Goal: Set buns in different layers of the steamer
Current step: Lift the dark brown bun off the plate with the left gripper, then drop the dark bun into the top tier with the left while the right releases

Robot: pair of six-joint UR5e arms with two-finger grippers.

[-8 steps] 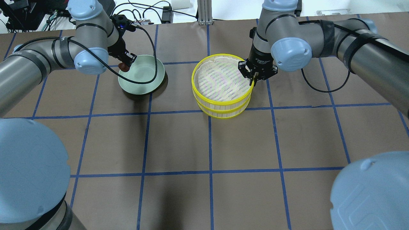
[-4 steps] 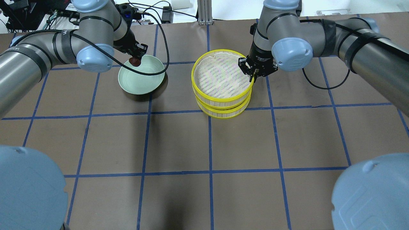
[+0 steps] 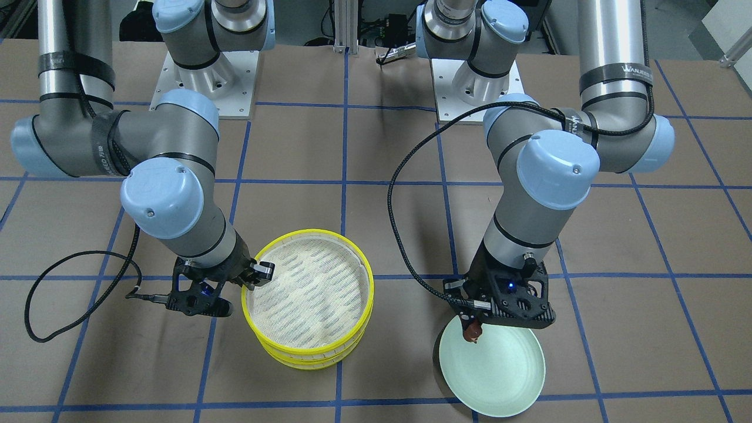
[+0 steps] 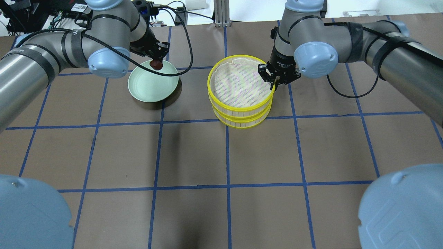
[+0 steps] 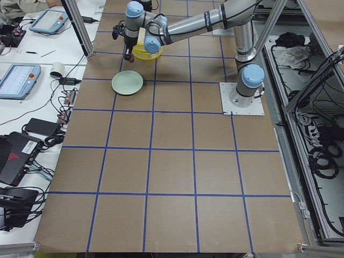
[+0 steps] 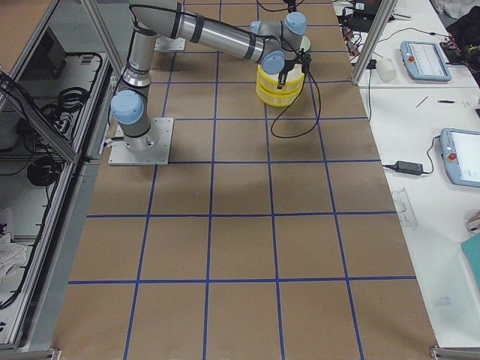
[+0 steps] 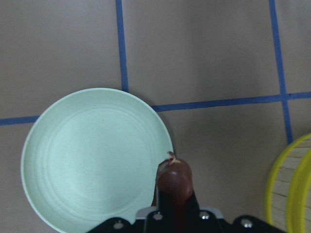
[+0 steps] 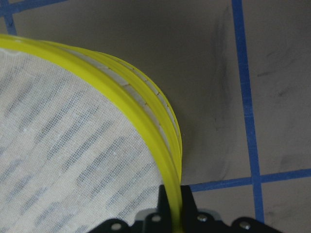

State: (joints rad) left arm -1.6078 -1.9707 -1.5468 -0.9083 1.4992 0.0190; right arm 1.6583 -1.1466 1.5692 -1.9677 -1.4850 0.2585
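My left gripper point(image 4: 156, 62) is shut on the dark reddish-brown bun point(image 4: 156, 65) and holds it above the far edge of the pale green plate point(image 4: 152, 86). The bun also shows in the left wrist view point(image 7: 174, 177) and the front view point(image 3: 472, 335). My right gripper point(image 4: 275, 83) is shut on the yellow rim of the upper steamer tray point(image 4: 238, 83), which sits slightly tilted over the lower tray point(image 4: 242, 121). The rim runs between the right gripper's jaws in the right wrist view point(image 8: 167, 174). The upper tray's mesh is bare. The pale cream bun is hidden.
The green plate point(image 3: 499, 367) holds nothing. A black cable point(image 4: 180, 45) loops from the left wrist over the plate's far side. The brown table point(image 4: 225, 155) has a blue tape grid; the steamer stack stands right of the plate.
My left gripper has carried the brown bun from the plate's left edge rightwards along its far edge. My right gripper has kept hold of the upper tray's rim.
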